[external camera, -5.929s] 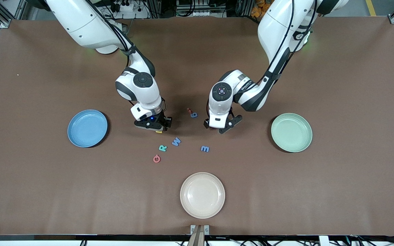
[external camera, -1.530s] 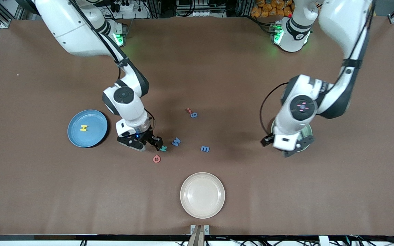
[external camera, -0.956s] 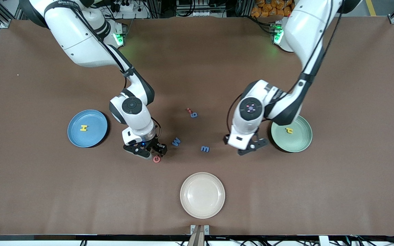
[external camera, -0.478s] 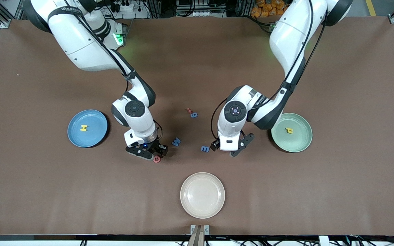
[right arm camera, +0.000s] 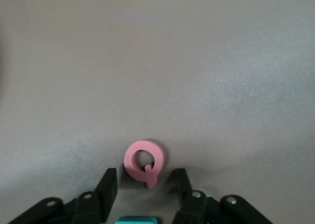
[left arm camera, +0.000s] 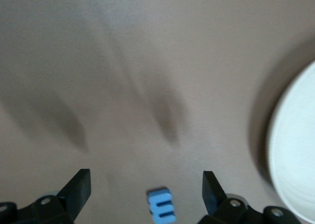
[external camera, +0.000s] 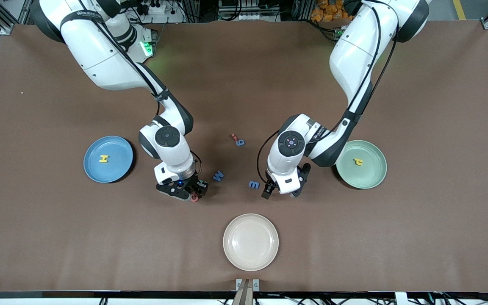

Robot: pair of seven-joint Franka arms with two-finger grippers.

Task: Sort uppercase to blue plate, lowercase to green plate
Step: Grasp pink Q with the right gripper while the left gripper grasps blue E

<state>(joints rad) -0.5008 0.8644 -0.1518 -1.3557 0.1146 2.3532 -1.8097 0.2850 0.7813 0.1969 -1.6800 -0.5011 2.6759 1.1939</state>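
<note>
Brown cloth covers the whole table [external camera: 57,237], and we read it from the right arm's end toward the left arm's end. First comes the blue plate [external camera: 117,168], with the yellow H [external camera: 103,159] lying flat in it.

Next, the right gripper [external camera: 194,192] is down low at the pink Q [external camera: 194,198], which lies flat on the cloth. In the right wrist view its fingers [right arm camera: 107,183] stand partly open, one on each side of the Q's tail, and we see a thin gap on both sides, so nothing is pinched. A teal shape at that view's edge may be the R, but too little of it shows for us to say.

The blue W [external camera: 218,176] lies just beside that gripper, toward the left arm's end. Farther from the front camera, the small red letter [external camera: 234,137] and the blue g [external camera: 239,142] sit touching or nearly so. The blue m [external camera: 253,184] lies on the cloth nearer to the camera than those two. Nearer still is the cream plate [external camera: 250,242], which holds no letters.

The left gripper [external camera: 281,193] hangs close over the cloth just beside the m, its fingers [left arm camera: 81,184] spread wide and gripping nothing. The left wrist view shows the m between them.

Last comes the green plate [external camera: 367,176], with the yellow hooked letter [external camera: 358,161] in it.
</note>
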